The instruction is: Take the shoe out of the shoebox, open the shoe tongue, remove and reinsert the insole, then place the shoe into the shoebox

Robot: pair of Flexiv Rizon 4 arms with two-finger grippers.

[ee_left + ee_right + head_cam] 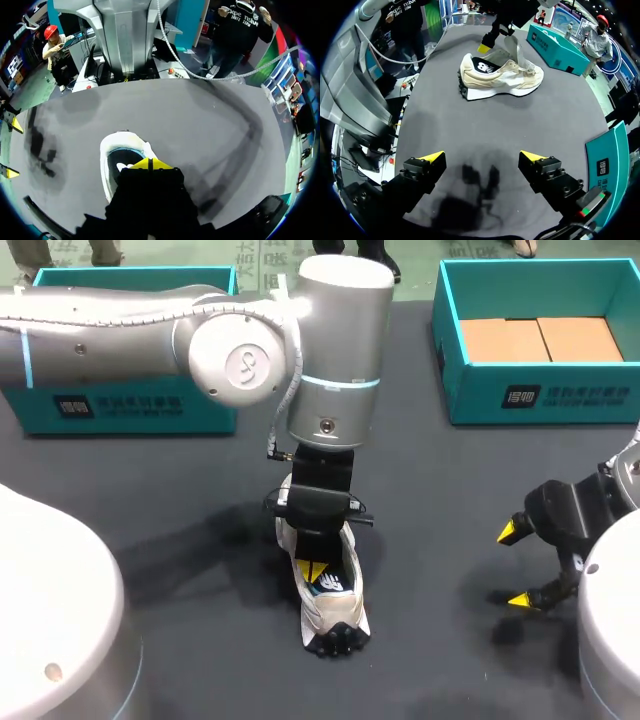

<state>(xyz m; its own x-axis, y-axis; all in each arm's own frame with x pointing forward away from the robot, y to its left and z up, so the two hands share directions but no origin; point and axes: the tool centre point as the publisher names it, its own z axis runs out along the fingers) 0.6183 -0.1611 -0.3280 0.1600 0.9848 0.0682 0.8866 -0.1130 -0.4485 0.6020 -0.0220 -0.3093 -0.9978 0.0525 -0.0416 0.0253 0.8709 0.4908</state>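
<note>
Shoe (335, 615) is found out of shoebox (480, 400), on desk (200, 500) — first step done. Left claw (313, 570) is clenched just above the opening, middle steps judged underway; right claw (482, 160) is released, empty.

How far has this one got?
Done: the shoe stands on the table, outside both teal boxes. In hand: nothing; the left tool is shut just above the shoe's opening. The right tool hangs open, empty. Still to do: the insole work, then boxing the shoe.
</note>
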